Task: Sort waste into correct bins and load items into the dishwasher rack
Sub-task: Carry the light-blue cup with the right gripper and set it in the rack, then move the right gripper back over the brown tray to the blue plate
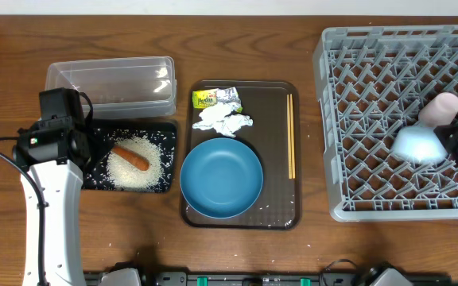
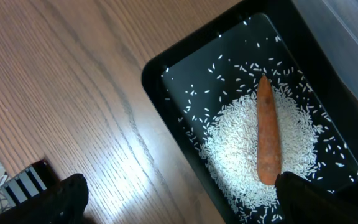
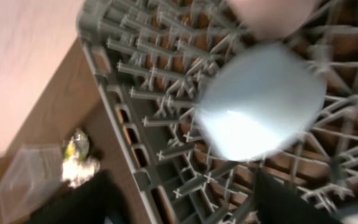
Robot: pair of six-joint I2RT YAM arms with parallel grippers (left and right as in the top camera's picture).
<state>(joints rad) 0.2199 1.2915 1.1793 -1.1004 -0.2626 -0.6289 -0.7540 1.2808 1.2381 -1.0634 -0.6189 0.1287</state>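
1. Far left, the left arm comes in from the bottom edge, so its base is cut off. The left gripper point(image 2: 179, 190) hangs over the left end of the black tray point(image 1: 168, 131) with its jaws spread wide and nothing in them. Only the two dark fingertips show in its wrist view.
2. One clear tub point(image 1: 110, 79) sits just behind the black tray. I can't make out anything inside.
3. In the black tray there's one pile of rice point(image 1: 130, 171) plus stray grains, and one carrot stick point(image 1: 131, 157) lying on the pile.
4. In the middle, one brown serving tray point(image 1: 273, 159) holds one wrapper point(image 1: 205, 98), one tissue point(image 1: 223, 120) wad, one blue bowl point(image 1: 221, 176) and the chopsticks point(image 1: 291, 135) along its right side. They're too thin to count for sure.
5. On the right, the dishwasher rack point(image 1: 372, 103) runs off the frame. It holds two dishes: a light-blue bowl point(image 1: 417, 144), upside down (could be a cup, it's blurry), and a pale pink cup point(image 1: 444, 106) just behind it.
6. The right gripper point(image 3: 182, 186) is mostly out of the overhead shot. Its wrist view is smeared, but the fingers stand apart with nothing between them and the bowl lies beyond the tips.
7. It's all on a brown wood-grain table point(image 1: 22, 48). There's something pale past its edge, too blurred to identify.
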